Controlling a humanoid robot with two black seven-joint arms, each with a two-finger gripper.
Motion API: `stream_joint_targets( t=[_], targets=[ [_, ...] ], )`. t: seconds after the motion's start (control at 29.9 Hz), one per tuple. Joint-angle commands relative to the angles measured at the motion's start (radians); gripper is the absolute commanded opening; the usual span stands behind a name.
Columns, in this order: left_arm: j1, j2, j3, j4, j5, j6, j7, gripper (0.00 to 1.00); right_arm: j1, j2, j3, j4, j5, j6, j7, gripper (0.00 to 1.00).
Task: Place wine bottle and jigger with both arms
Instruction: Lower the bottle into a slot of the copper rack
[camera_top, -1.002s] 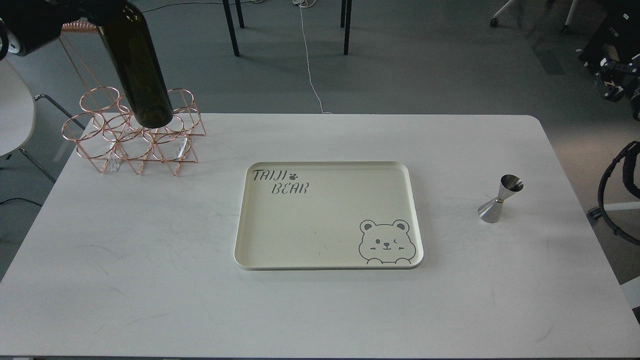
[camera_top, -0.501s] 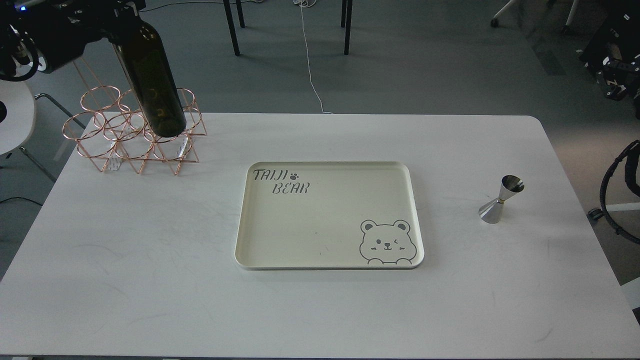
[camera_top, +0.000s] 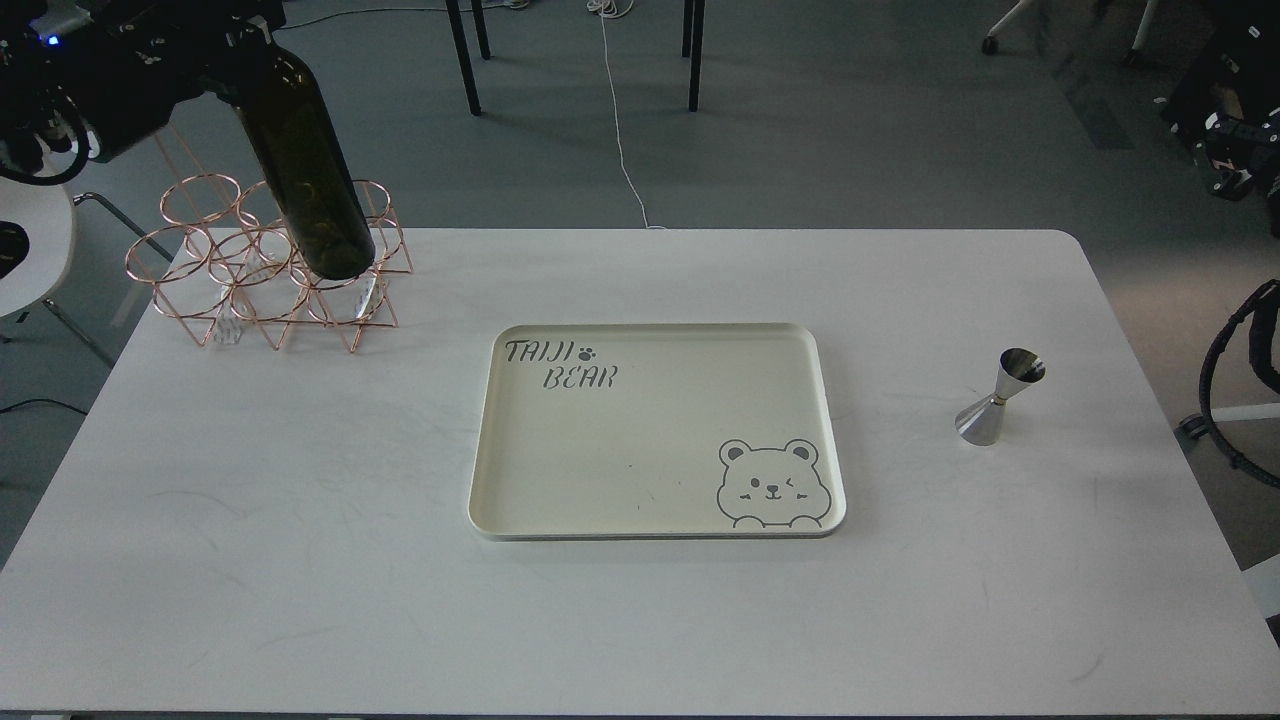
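The left pincer seemingly clamps the tilted wine bottle above the copper rack; the jigger stands on the table.

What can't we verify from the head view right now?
- Left gripper: dark against the wine bottle; its fingers and grip cannot be told apart.
- Bottle neck: hidden by the left arm.
- Right gripper: outside the frame; only black robot parts and a cable loop show at the right edge.
- Jigger: too small to see its gold band clearly.
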Motion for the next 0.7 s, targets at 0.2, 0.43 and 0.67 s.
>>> stream_joint_targets(
  t=[0.2,0.43,0.67],
  targets=[
    [-0.031,0.009,0.001,-0.006,-0.001,-0.005,0.0,0.08,0.0,-0.001,0.0,-0.002,0.0,0.0,0.0,0.96],
    [-0.033,0.01,0.003,-0.012,0.001,-0.007,0.0,0.08,0.0,-0.001,0.0,-0.002,0.0,0.0,0.0,0.96],
    [-0.025,0.012,0.004,-0.012,-0.002,-0.005,0.0,0.08,0.0,-0.001,0.0,-0.002,0.0,0.0,0.0,0.96]
  ],
)
